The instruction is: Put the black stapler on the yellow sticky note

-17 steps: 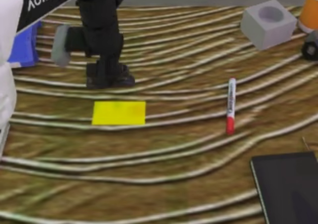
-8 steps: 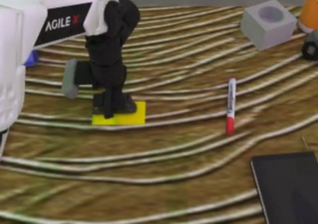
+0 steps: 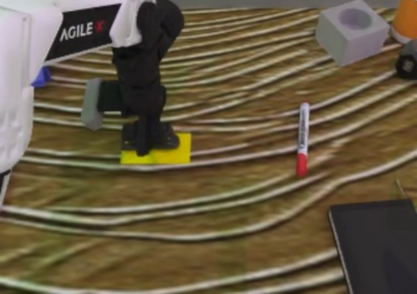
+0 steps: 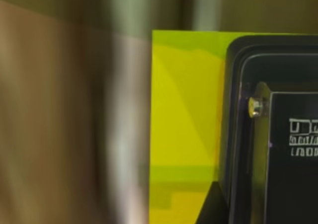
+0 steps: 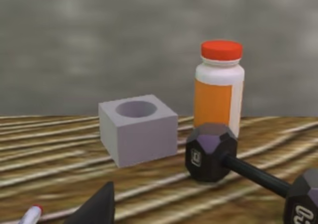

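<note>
Left claw [image 3: 148,139]: lowered at left of centre in the top view, over the left part of the note [image 3: 171,152]; whether it is clenched or released cannot be told. Stapler [image 3: 151,137]: seen beneath the claw, on the note; in the left wrist view its black body [image 4: 278,144] lies against the yellow paper [image 4: 184,119]. Right claw: not seen in the top view. Also catalogued on the desk [image 3: 215,242]: red marker [image 3: 302,138] right of centre, grey block [image 3: 352,30] upper right, tablet [image 3: 378,245] lower right.
</note>
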